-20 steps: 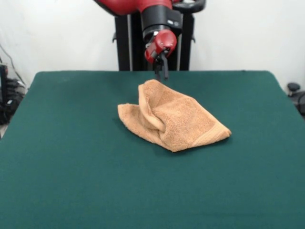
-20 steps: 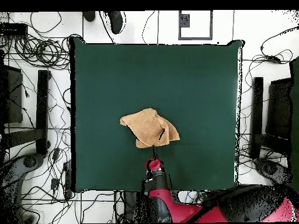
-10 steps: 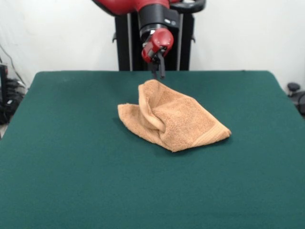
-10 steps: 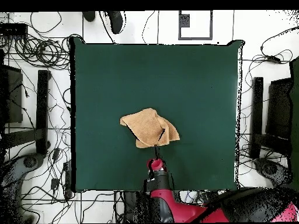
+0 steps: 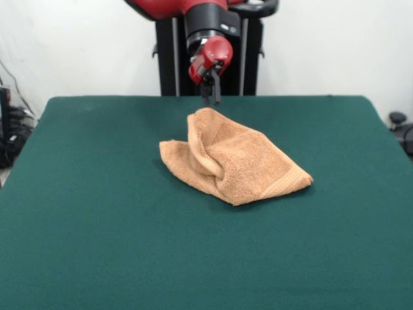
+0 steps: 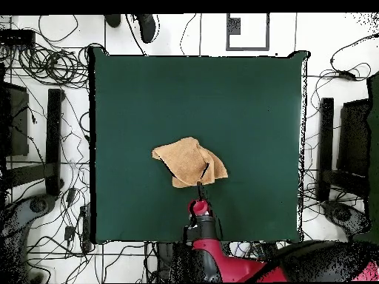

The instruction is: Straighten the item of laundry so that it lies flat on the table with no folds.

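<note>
Raised and moved slightly to the left in the front view from its position a second ago, the red and black arm (image 5: 206, 22) now carries its gripper (image 5: 211, 97) a little higher above the far tip of the towel (image 5: 232, 158), which has not shifted on the table (image 5: 97, 226). The dark fingers hang just above and behind the cloth's raised peak, touching nothing; how far apart they are cannot be told from either view.

Orange-tan terry cloth lies crumpled near the middle of the green surface, somewhat toward the robot's side. One fold stands up in a ridge running from the peak down through the centre of the cloth, with a lower flap spreading to the left in the front view. A woven band runs along the hem at the corner nearest the camera, on the right. No label, brand or writing can be made out on the towel, the arm or the table.

From overhead, the towel (image 6: 189, 162) shows as an irregular, roughly triangular shape, with the gripper (image 6: 199, 194) just off its edge on the robot's side. Loose cables (image 6: 44, 63) lie on the white floor beside the table.
</note>
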Action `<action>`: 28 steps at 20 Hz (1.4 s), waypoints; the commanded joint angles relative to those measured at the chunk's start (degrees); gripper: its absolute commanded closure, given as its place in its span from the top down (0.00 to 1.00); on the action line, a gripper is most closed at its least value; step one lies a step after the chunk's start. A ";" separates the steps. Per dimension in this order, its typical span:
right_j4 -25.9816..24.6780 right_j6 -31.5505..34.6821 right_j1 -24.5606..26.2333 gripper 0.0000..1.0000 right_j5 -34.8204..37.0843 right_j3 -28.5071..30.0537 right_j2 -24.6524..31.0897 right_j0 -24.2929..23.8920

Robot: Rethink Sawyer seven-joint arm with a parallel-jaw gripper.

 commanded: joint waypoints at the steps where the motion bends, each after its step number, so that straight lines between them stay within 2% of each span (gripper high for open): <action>1: 3.24 7.95 0.32 1.00 2.03 -10.09 4.59 2.59; 8: 1.41 8.64 0.97 1.00 3.10 -12.04 5.46 2.26; 17: -1.56 9.63 4.14 1.00 4.60 -16.97 6.66 2.47; 28: -1.43 9.68 4.22 1.00 4.49 -17.14 6.88 3.01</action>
